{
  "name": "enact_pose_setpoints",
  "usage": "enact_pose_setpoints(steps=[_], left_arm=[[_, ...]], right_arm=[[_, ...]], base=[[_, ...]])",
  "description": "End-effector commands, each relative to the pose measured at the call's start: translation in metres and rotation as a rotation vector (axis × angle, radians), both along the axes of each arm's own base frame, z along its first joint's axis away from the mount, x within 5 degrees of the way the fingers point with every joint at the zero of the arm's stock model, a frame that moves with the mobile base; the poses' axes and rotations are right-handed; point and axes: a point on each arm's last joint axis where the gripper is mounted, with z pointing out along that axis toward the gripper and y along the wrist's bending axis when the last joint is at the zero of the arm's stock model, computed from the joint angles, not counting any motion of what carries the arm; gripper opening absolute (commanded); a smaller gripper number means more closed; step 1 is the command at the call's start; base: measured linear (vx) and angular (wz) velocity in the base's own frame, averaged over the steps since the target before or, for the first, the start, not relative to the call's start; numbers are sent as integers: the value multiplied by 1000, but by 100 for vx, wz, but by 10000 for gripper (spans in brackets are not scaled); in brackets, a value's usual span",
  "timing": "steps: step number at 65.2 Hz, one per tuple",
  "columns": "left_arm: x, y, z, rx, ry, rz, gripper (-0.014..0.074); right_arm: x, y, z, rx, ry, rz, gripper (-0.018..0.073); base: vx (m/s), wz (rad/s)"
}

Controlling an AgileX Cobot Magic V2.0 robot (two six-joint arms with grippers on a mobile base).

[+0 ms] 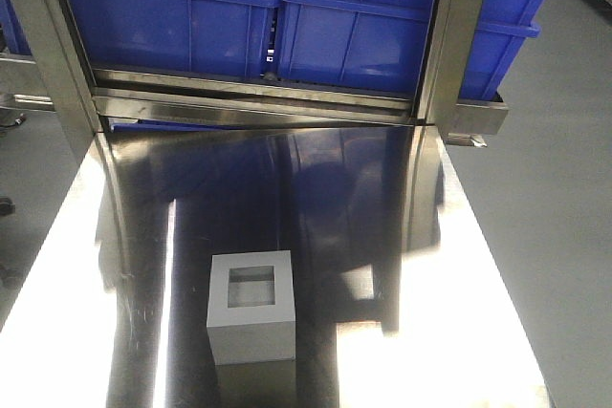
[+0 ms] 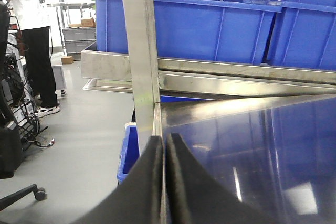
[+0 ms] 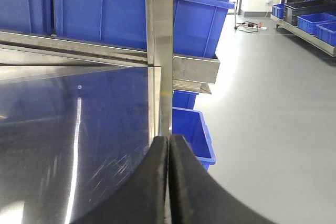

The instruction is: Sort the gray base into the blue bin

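A polished steel table (image 1: 335,198) has a steel upright (image 1: 449,35) at each far corner. Beyond its left edge a person (image 2: 34,40) stands on the gray floor (image 2: 84,145).

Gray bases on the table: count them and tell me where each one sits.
1. The gray base stands on the steel table, low in the front view and left of centre, recess facing up. More could lie below the frame's edge.

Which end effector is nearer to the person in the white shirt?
Left. The left end effector sits at the table's left edge, person beyond it; the right end effector is at the opposite edge.
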Motion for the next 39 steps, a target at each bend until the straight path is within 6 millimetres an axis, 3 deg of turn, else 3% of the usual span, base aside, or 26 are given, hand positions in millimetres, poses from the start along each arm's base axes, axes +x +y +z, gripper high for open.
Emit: enact_pose_setpoints(steps=[1,20,30,39], left_arm=[[0,0,-2,-11,-59,-3,-6],[0,0,2,-10,-105,-3,-6],[-5,0,28,-6,-223,-7,-6],[-3,0,46,-5,-208,-7,-6]], right_arm=[[0,0,2,-11,-72,0,-9],[0,0,2,-11,-72,0,-9],[0,0,2,-11,-72,0,-9],[0,0,2,-11,-72,0,-9]], base=[[0,0],[0,0],[0,0],[0,0]])
